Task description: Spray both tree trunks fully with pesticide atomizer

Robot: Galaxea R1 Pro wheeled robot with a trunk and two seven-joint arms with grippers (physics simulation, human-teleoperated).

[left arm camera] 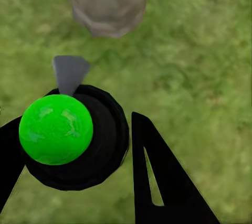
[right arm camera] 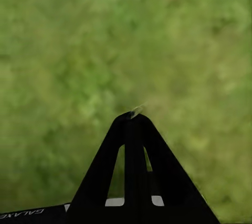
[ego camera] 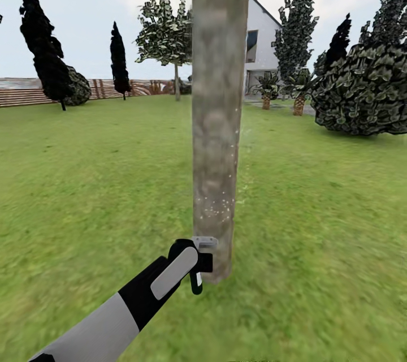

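Note:
A thick grey-brown tree trunk (ego camera: 217, 124) rises straight ahead on the lawn, and its base (left arm camera: 109, 1) also shows in the left wrist view. White pesticide specks (ego camera: 217, 206) dot its lower part. My left gripper (ego camera: 195, 263) (left arm camera: 71, 124) is shut on the pesticide atomizer (ego camera: 198, 280) right beside the trunk's foot. From above, the atomizer (left arm camera: 79, 145) is a dark round body with a bright green top, and its grey nozzle (left arm camera: 70, 72) points at the trunk. My right gripper (right arm camera: 134, 116) is shut and empty above grass.
A second, farther tree (ego camera: 167, 39) stands on the lawn behind, near the slatted wooden fence (ego camera: 28, 90). A large dark bush (ego camera: 364, 90) and short palms (ego camera: 298, 96) sit at the right before a white house (ego camera: 263, 39). Open grass lies all around.

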